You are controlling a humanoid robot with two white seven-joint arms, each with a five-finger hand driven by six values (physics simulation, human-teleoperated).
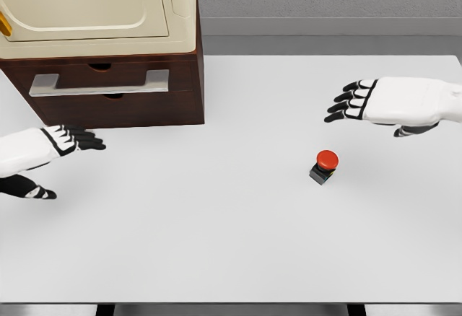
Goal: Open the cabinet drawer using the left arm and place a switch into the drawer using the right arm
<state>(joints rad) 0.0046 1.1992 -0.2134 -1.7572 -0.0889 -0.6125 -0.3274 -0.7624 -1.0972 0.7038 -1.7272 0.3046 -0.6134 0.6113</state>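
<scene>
A white worktop (216, 244) carries a dark wooden cabinet (123, 89) at its far left and 1 red-capped switch (325, 166) toward the right.

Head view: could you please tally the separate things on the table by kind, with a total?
Cabinet with a drawer handle: 1
Cream appliance on top of the cabinet: 1
Red-button switch: 1
Total: 3

dark wood cabinet (123, 107), brushed-metal handle (99, 83)
</scene>
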